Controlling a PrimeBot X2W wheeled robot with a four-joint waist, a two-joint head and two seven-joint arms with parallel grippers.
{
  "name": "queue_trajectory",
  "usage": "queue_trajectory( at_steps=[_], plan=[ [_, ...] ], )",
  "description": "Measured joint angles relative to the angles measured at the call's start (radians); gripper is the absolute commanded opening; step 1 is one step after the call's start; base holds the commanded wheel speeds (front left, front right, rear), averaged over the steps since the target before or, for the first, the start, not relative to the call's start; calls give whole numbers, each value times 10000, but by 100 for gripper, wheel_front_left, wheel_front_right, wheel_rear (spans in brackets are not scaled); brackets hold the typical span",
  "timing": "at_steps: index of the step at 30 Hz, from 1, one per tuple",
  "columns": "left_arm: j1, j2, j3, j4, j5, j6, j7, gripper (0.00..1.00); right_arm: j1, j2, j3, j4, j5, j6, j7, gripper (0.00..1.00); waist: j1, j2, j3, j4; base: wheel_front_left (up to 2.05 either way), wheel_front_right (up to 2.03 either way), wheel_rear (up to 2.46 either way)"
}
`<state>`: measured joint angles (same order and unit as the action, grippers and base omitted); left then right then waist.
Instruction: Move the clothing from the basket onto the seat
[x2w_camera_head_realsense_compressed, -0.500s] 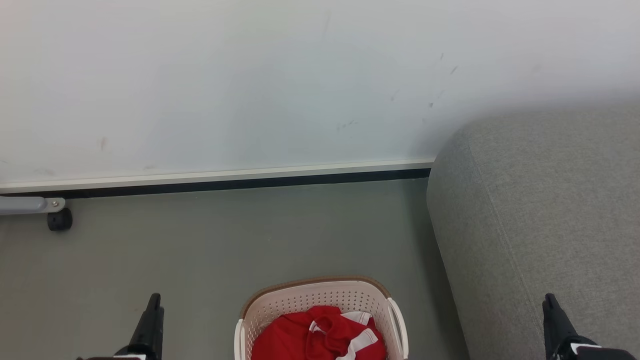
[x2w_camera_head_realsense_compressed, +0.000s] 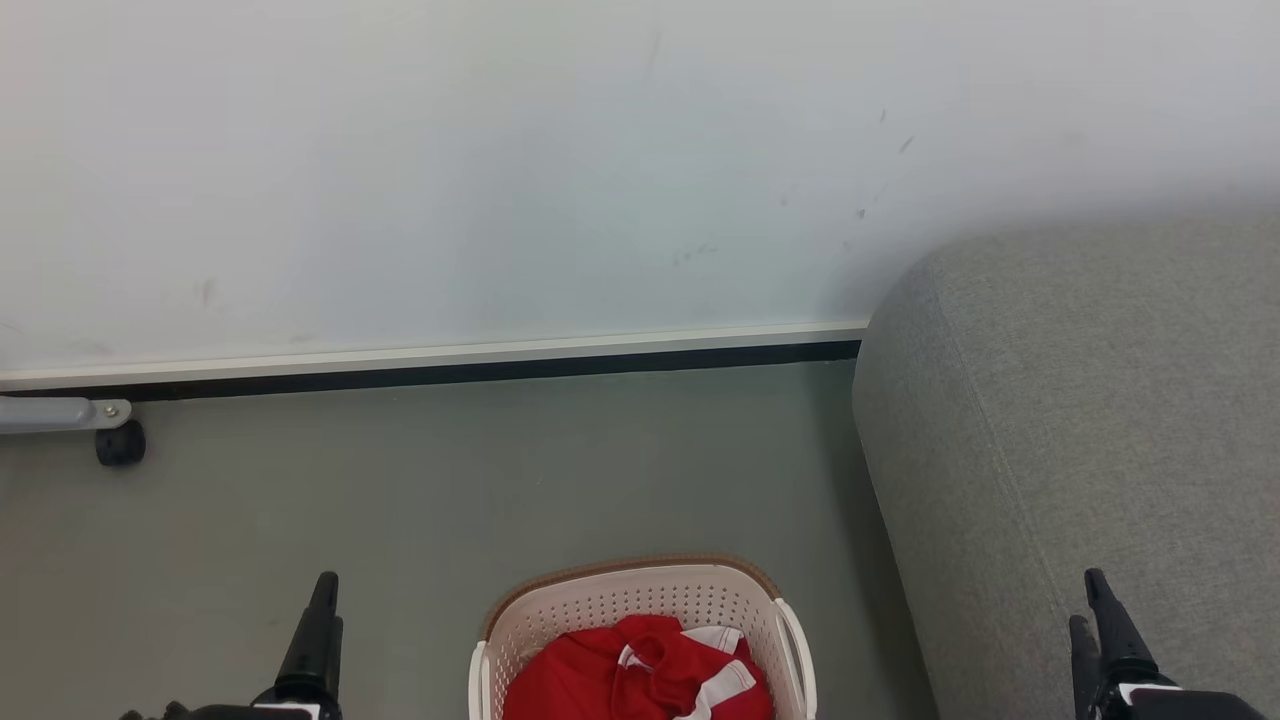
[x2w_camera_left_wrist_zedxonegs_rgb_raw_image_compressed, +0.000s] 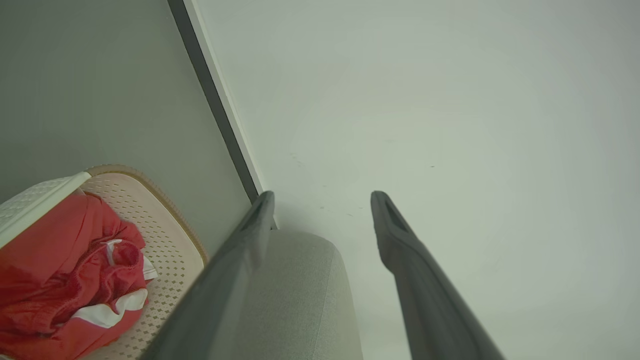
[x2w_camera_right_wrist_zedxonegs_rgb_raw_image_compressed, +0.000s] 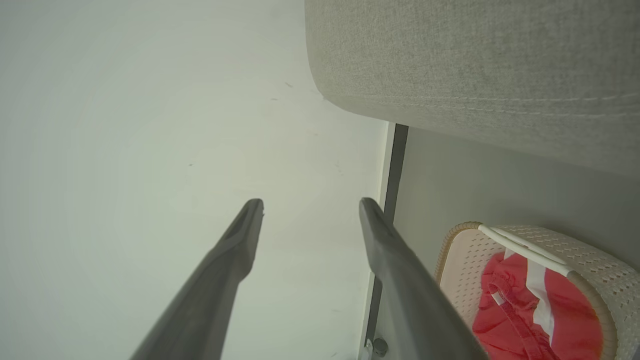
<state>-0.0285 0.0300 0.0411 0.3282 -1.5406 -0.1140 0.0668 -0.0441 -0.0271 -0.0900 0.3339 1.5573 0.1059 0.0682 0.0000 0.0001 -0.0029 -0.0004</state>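
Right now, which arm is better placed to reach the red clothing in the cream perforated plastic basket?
Probably left. The open left gripper sits nearer the cream perforated basket of red clothing; the open right gripper shows against the light grey fabric sofa, farther off.

1. Two grippers to count: the left gripper (x2w_camera_left_wrist_zedxonegs_rgb_raw_image_compressed: 324, 197) and the right gripper (x2w_camera_right_wrist_zedxonegs_rgb_raw_image_compressed: 311, 204). Each has two long dark fingers, so that's four fingers, and both pairs are spread apart.
2. One basket (x2w_camera_head_realsense_compressed: 640, 592), sitting between the two grippers.
3. The clothing (x2w_camera_head_realsense_compressed: 610, 675) in that basket is one red heap with white trim. How many garments are bundled in it, I can't tell.
4. One seat (x2w_camera_head_realsense_compressed: 1080, 420), just ahead of the right gripper.
5. One black caster wheel (x2w_camera_head_realsense_compressed: 120, 443), well beyond the left gripper and off to its left.
6. One grey bar (x2w_camera_head_realsense_compressed: 50, 412), right above that wheel.
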Motion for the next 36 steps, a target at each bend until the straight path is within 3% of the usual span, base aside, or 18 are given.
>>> queue_trajectory(
  at_steps=[9, 36],
  plan=[
    [-46, 8, -270, -328, 938, 263, -320, 100, 1, -2, 355, -299, -1227, -318, -347, 100, 0, -1, -40, -9, 0, 0, 0],
    [-108, 495, -1461, -848, 5990, 1066, -1317, 100, -12, -405, 1868, -890, -5975, -1039, -1336, 100, 1, 0, -107, -51, 0, 0, 0]
  ],
)
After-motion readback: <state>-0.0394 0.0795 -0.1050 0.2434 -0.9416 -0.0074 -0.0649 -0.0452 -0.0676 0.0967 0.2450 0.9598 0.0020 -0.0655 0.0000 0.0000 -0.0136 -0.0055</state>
